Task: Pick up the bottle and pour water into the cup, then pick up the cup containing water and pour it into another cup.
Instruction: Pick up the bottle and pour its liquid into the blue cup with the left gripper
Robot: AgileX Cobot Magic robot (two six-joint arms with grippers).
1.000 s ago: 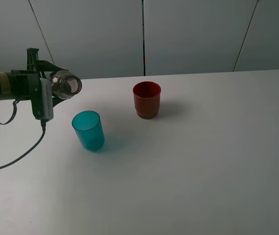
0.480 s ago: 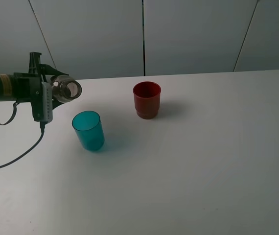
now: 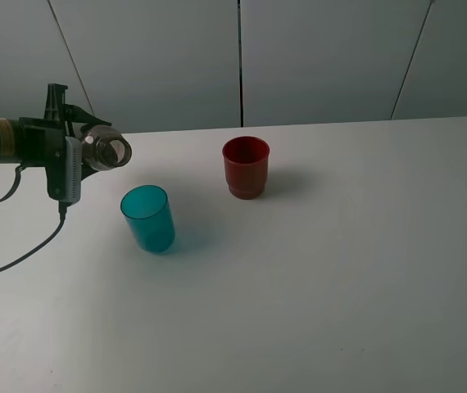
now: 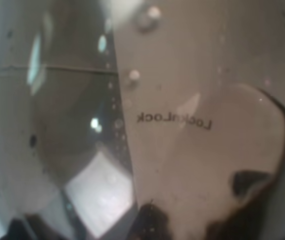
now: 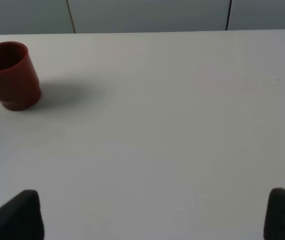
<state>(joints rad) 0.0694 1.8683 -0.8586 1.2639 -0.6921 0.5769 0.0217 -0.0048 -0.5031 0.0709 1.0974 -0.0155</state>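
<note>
- Bottle [image 3: 108, 151] lies tipped sideways, clenched in the left gripper [image 3: 79, 153], held above and beside the teal cup [image 3: 147, 218], likely for pouring.
- Right gripper [image 5: 149, 215] hangs released, empty.

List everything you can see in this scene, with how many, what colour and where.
bottle: one, clear grey-brown, held on its side in the air over the table's left part
teal cup: one, translucent teal, upright on the table, left of centre
red cup: one, dark red, upright, further back and right of the teal cup, apart from it
table: one, white, fills the lower view
wall panels: grey, behind the table
cable: one, black, drooping to the table at the left edge
left end effector: one, black, shut on the bottle
right end effector: one, black fingertips, open over bare table
</note>
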